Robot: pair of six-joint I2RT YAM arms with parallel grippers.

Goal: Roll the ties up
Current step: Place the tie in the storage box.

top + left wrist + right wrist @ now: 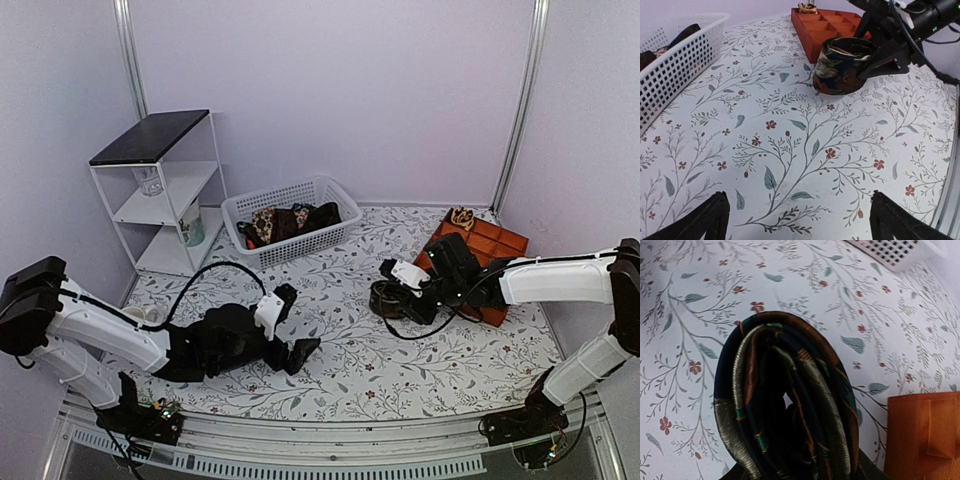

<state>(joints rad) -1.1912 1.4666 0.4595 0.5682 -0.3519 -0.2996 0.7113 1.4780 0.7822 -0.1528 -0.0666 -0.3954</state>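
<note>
Jaws of my right gripper (pixel 396 297), half-closed, pinch the rolled tie (pixel 842 67), soft and likely to uncoil unless squeezed across its layers; left gripper (pixel 800 220) gapes empty.

Your worktop (pixel 340 350): one, covered in white cloth printed with leafy sprigs and small red flowers. On it you have:
- white basket (pixel 305 243), far centre-left
- white shelf unit (pixel 160 195) with dark top, far left corner
- orange compartment tray (pixel 490 240), right
- rolled tie (pixel 845 65), held in the right gripper just beside that tray
</note>
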